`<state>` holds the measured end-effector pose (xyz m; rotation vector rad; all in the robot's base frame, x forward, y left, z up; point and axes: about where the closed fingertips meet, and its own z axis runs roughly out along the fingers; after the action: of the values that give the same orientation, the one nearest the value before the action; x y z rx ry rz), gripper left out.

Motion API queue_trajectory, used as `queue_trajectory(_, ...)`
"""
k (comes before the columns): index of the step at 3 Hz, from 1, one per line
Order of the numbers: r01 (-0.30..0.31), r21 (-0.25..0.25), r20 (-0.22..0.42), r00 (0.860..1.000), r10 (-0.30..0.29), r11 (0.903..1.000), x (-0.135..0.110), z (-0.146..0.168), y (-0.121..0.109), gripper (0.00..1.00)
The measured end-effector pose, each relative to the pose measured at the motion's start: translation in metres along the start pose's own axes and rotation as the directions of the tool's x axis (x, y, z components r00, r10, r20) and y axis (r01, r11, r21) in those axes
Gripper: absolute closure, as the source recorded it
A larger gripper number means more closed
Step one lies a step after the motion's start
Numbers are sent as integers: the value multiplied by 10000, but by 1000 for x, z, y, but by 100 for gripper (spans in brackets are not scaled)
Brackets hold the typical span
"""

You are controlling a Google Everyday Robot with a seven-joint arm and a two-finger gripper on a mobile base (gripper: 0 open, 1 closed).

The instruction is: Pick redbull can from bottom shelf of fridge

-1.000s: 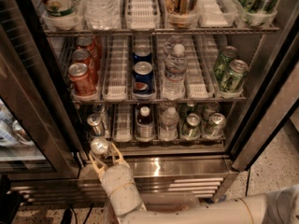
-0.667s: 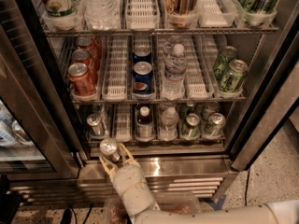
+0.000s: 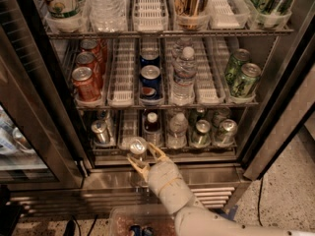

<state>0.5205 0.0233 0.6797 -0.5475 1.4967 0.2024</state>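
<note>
Your two pale yellow fingers (image 3: 134,164) sit one on each side of the slim silver-grey redbull can (image 3: 138,145), closed in just far enough to press its narrow body. They carry nothing else. The can stands roughly upright, its shiny round top with the pull tab facing the camera. The two-finger gripper (image 3: 141,152), on its white padded arm (image 3: 170,186), reaches up from the lower edge of the view to just in front of the cooler's lowest level.

You have the can in front of the rim of the bottom shelf (image 3: 211,148), a metal wire rack with white slotted lane trays. It is above the steel sill of the fridge (image 3: 103,180), the large stainless drinks cooler with a dark door frame. It no longer looks seated in any lane.

I judge the reach and the grasp done, and the can mostly out of the rack. What is left is to carry it clear of the door opening and hold it securely.

On that rack you can see another slim silver can (image 3: 101,132) in the left lane, a dark bottle with a white cap (image 3: 152,124), a clear plastic water bottle (image 3: 177,130) and two wider green-and-silver cans (image 3: 202,132). None of these touches your fingers.
</note>
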Motion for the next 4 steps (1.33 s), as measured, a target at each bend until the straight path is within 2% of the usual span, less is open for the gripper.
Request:
queue_trajectory(1, -14, -839, 448, 9990, 52, 9965, -18, 0, -11, 100)
queue_trajectory(2, 198, -1767, 491, 9987, -113, 9841, -19, -2, 13, 100)
queue_trajectory(3, 197, -1770, 491, 9987, -111, 9840, -19, -2, 13, 100)
queue_trajectory(4, -40, -2440, 548, 9983, 180, 9698, -22, -9, 27, 100)
